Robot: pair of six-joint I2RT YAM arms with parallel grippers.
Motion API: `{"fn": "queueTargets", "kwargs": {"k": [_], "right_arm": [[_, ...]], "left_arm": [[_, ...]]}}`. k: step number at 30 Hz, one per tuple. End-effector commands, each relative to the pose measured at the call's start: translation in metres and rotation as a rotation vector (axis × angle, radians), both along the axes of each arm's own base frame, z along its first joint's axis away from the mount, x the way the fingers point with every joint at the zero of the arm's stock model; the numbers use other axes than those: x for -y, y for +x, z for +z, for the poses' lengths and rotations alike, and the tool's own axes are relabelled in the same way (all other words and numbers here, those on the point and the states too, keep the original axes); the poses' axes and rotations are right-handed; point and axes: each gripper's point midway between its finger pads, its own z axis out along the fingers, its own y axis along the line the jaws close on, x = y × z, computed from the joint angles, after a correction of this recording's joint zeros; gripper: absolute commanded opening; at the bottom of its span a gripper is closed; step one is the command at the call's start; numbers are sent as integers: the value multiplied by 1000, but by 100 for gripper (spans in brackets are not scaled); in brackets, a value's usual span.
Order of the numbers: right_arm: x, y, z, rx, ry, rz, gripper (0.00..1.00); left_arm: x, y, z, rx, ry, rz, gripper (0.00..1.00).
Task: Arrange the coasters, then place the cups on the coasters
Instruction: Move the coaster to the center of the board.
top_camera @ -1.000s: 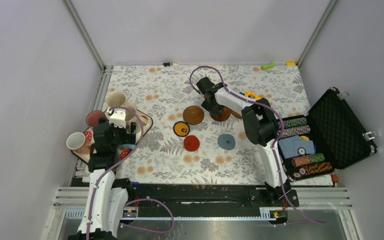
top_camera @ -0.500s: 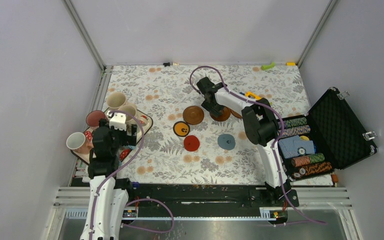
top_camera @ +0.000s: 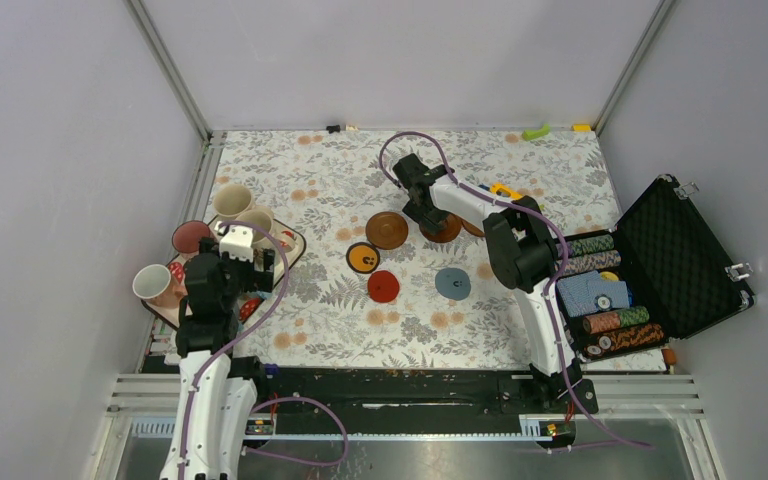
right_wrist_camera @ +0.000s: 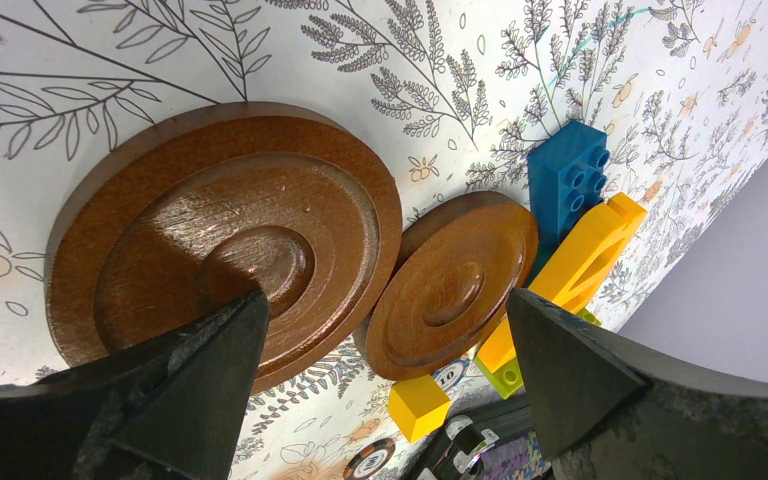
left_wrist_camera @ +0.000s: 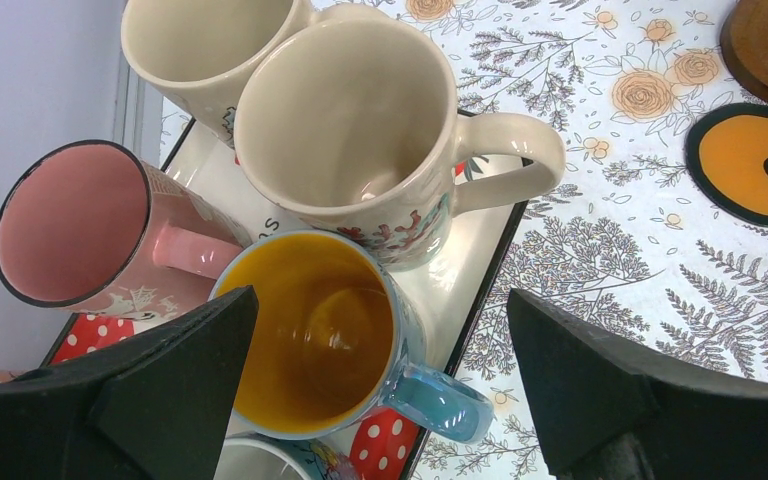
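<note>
Several cups crowd a cream tray [top_camera: 294,243] at the left. In the left wrist view there are two cream mugs [left_wrist_camera: 340,110], a pink mug [left_wrist_camera: 70,220] and a blue mug with a yellow interior [left_wrist_camera: 310,330]. My left gripper [left_wrist_camera: 380,298] [top_camera: 230,250] hangs open above the blue mug, one finger on either side. Mid-table lie an orange black-rimmed coaster [top_camera: 362,258], a red coaster [top_camera: 383,286], a grey-blue coaster [top_camera: 452,283] and a dark brown coaster [top_camera: 387,230]. My right gripper [right_wrist_camera: 385,295] [top_camera: 425,208] is open over two more dark brown coasters [right_wrist_camera: 225,235] [right_wrist_camera: 455,285], which touch at their edges.
Blue [right_wrist_camera: 567,180] and yellow [right_wrist_camera: 585,260] toy bricks and a small yellow cube [right_wrist_camera: 418,408] lie right beside the second brown coaster. An open black case [top_camera: 675,255] of poker chips stands at the right edge. A loose poker chip [right_wrist_camera: 372,460] lies near it.
My left gripper has shifted slightly toward the near side above the tray. The right arm has not moved.
</note>
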Motion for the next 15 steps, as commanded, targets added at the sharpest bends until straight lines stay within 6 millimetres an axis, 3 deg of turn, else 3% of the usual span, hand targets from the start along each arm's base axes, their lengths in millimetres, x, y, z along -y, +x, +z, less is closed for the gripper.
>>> {"fn": "queueTargets", "kwargs": {"k": [1, 15], "right_arm": [[0, -30, -22, -130, -2, 12, 99], [0, -29, -22, -128, -2, 11, 99]], "left_arm": [[2, 6, 6, 34, 4, -23, 99], [4, 6, 2, 15, -1, -35, 99]]}}
